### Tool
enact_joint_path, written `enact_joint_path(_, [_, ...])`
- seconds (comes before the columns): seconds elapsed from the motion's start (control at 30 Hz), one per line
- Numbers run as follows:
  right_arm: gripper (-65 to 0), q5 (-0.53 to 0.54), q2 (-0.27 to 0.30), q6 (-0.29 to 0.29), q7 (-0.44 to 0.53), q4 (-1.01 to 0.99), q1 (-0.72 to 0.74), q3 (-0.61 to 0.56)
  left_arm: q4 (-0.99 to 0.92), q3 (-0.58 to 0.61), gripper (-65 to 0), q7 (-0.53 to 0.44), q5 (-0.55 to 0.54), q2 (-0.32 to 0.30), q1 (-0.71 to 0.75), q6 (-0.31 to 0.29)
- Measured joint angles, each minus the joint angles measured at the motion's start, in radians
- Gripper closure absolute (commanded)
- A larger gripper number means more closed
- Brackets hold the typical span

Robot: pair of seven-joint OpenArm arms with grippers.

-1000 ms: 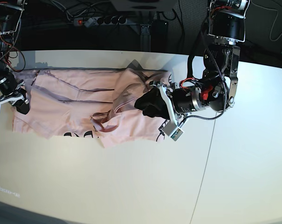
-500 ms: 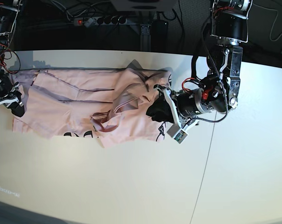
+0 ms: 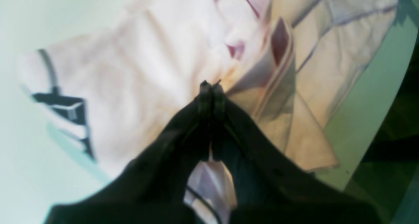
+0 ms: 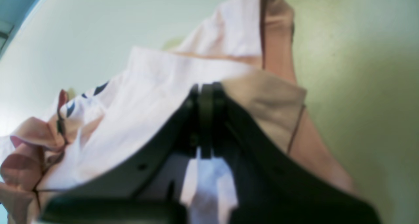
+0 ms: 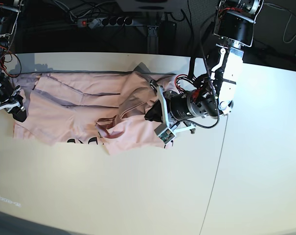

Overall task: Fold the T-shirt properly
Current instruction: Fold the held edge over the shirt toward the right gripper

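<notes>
Going by the base view, the right claw [image 5: 16,108] sits at the left edge of the bench [image 5: 138,196], its jaws pressed together; the right wrist view shows pink cloth lying on both sides of the closed tips, at the edge of the T-shirt [image 5: 79,107], though the blur leaves it uncertain whether cloth is really caught between them. The T-shirt itself lies along the far edge of the bench, spread from the left edge to about the middle, and it is far from a neat fold: the left part lies fairly flat, a strip of black lettering [image 5: 81,141] peeks out along its near edge, and toward the middle the cloth is bunched into raised ridges and loose flaps. At that bunched right end the left claw [image 5: 151,116] is in the air above the fabric with its jaws together, and the left wrist view shows the tips meeting over a crease, holding nothing. By the look of it the work is at an early stage: the bunched end is not gripped, and smoothing and the actual folds remain to be done.
</notes>
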Motion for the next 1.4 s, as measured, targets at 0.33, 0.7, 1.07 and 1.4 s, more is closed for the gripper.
enact_joint_path(0.33, [0.0, 0.001, 0.0, 0.0, -0.003, 0.0, 0.0, 0.0, -0.135, 0.058, 0.0, -0.014, 0.011, 0.09, 0.0, 0.0])
enact_joint_path(0.7, [0.0, 0.001, 0.0, 0.0, -0.003, 0.0, 0.0, 0.0, -0.135, 0.316, 0.0, 0.002, -0.025, 0.23, -0.001, 0.0])
enact_joint_path(1.07, [0.0, 0.047, 0.147, 0.0, -0.043, 0.0, 0.027, 0.023, -0.133, 0.245, 0.0, 0.159, -0.03, 0.222, -0.039, 0.0])
enact_joint_path(1.4, [-44.7, -0.068, 0.254, 0.0, -0.059, -0.022, 0.026, 0.018, -0.133, 0.032, 0.0, 0.251, -0.199, 0.192, -0.033, 0.0])
